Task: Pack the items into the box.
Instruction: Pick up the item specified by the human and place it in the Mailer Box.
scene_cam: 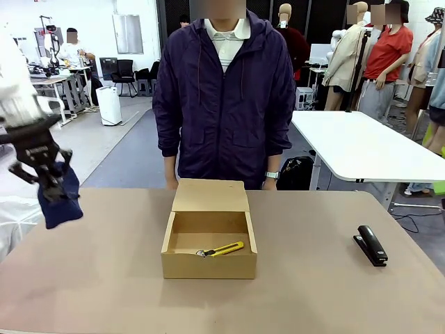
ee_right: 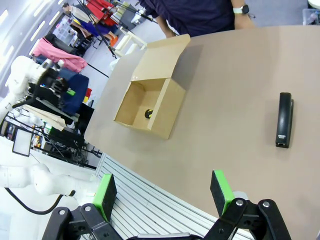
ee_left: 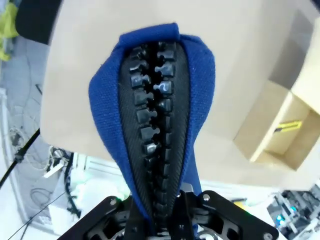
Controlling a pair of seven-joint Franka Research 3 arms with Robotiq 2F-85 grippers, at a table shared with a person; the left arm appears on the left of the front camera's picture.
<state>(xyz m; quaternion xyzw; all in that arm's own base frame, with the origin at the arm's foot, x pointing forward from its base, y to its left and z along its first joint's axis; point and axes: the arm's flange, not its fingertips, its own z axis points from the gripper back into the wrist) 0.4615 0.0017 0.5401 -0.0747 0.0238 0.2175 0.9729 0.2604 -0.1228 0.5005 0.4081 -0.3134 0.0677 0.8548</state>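
Left gripper (scene_cam: 50, 182): you have it raised over the left edge of the surface (scene_cam: 104, 278), well to the left of the box (scene_cam: 208, 266). Its jaws are pinched onto the navy-blue pouch (scene_cam: 61, 202).
Pouch: it hangs from those jaws, clear of the surface. In your left wrist view its black zip (ee_left: 152, 115) runs up the middle from between the fingers, with the teeth meshed.
Box: it sits open in the middle of the surface, just in front of the person (scene_cam: 226, 104). Its flap lid (scene_cam: 210, 195) leans back on the far side.
Utility knife (scene_cam: 224, 249): it lies on the floor of the box near the front wall, with the yellow body at a slant.
Right gripper (ee_right: 165, 189): its jaws are spread wide, with the green pads (ee_right: 105, 192) well apart and nothing between them. You see it over the near edge of the surface, well apart from the box.
Stapler (scene_cam: 372, 245): black, it lies flat on the right side of the surface, well apart from the box.
Person: stands at the far side in a dark jacket, with arms down at the far edge of the surface.
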